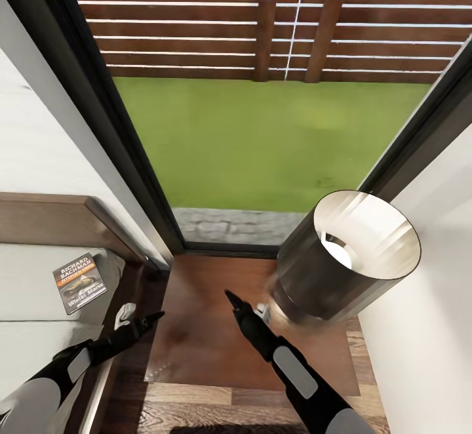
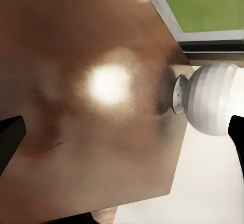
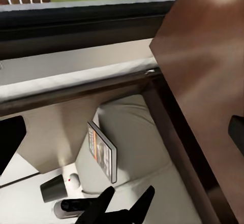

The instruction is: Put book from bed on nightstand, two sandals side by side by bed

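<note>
The book (image 1: 80, 282) lies flat on the pale mattress of the bed (image 1: 26, 276), near the headboard corner; it also shows on edge as the book (image 3: 104, 154). The nightstand (image 1: 210, 329) stands right of the bed and bears a black-shaded lamp (image 1: 341, 263) with a white base (image 2: 211, 104). My left gripper (image 1: 147, 321) is open and empty above the gap between bed and nightstand, about a hand's length right of the book. My right gripper (image 1: 235, 303) hovers open and empty over the nightstand top, just left of the lamp. The sandals are out of view.
A tall dark-framed window (image 1: 131, 158) rises behind the nightstand, with grass and a wooden fence outside. White walls flank it on both sides. The lamp takes up the nightstand's right half. Wood-plank floor (image 1: 262, 414) lies in front.
</note>
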Available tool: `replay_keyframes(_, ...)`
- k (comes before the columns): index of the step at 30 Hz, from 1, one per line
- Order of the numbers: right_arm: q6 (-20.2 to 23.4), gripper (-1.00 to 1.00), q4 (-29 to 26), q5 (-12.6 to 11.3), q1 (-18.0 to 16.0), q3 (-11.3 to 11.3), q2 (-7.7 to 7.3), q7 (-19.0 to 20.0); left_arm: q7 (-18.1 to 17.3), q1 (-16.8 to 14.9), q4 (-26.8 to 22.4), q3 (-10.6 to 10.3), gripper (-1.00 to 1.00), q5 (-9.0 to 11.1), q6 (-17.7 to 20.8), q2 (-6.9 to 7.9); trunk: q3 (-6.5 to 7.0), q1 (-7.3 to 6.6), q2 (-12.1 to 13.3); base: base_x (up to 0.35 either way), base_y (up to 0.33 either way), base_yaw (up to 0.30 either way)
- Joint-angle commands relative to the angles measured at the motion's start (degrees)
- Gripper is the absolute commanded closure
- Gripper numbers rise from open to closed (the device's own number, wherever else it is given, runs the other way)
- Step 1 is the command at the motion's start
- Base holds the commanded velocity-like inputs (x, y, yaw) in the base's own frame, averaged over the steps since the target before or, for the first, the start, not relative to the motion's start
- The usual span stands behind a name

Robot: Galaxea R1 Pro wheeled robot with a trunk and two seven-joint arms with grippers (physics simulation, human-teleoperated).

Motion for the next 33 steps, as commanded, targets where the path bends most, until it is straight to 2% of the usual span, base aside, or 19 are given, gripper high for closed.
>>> replay_keyframes(1, 0.18, -1.0, -0.44, -0.58, -0.03, 0.19, 0.0, 0.19, -0.09, -0.02, 0.01, -0.19, -1.0, 0.55, 0.59, 0.03, -0.03, 0.0, -0.02, 0.0, 0.0, 0.0)
replay_keyframes(8, 0.31, -1.0, -2.77, -0.59, -0.04, 0.82, 0.01, 0.24, -0.05, -0.05, 0.01, -0.19, -1.0, 0.55, 0.59, 0.02, -0.03, 0.0, -0.02, 0.0, 0.0, 0.0)
replay_keyframes(33, 0.34, -1.0, -2.98, -0.5, 0.05, 0.9, 0.03, 0.2, -0.05, -0.03, 0.01, -0.19, -1.0, 0.55, 0.59, 0.0, -0.03, 0.0, -0.02, 0.0, 0.0, 0.0)
